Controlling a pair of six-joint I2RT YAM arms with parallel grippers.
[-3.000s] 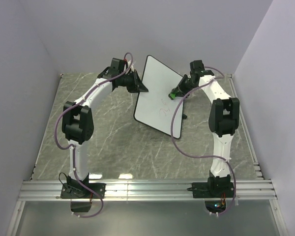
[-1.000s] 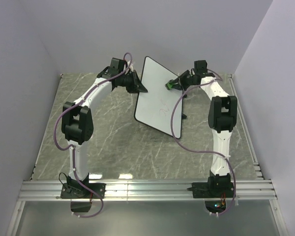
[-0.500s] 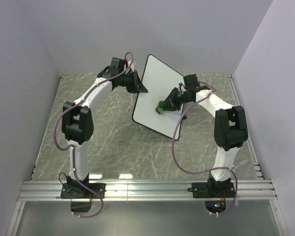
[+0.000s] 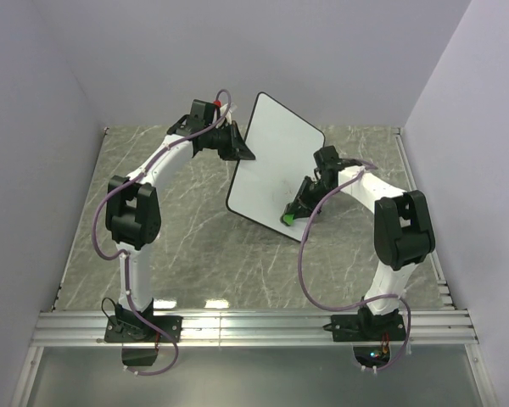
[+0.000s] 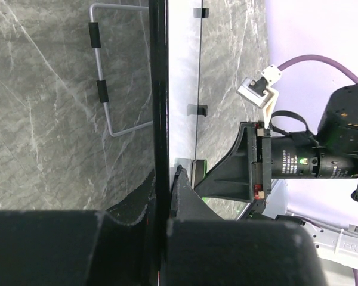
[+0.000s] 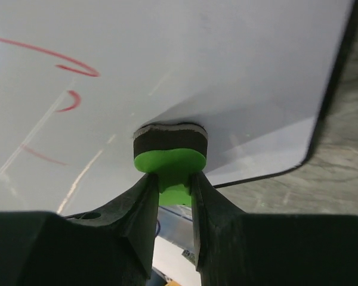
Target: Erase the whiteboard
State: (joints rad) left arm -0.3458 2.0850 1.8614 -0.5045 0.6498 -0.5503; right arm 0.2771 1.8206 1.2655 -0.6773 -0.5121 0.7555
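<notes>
large white rectangular whiteboard with thin black rim [image 4: 271, 157] stood tilted on the grey marbled counter [image 4: 187, 237], between the two arms.
the left fingers [image 5: 185, 199] were closed on the rim at the board's left edge; the right fingers [image 6: 137, 214] gripped a small round green eraser with dark felt pad [image 6: 170, 149], pressed against the white face near its lower corner, with red pen strokes [image 6: 71, 65] beside it.

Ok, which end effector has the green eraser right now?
The right end effector: it's shut on the green eraser, pad against the whiteboard. The left end effector clamps the board's edge instead.
</notes>
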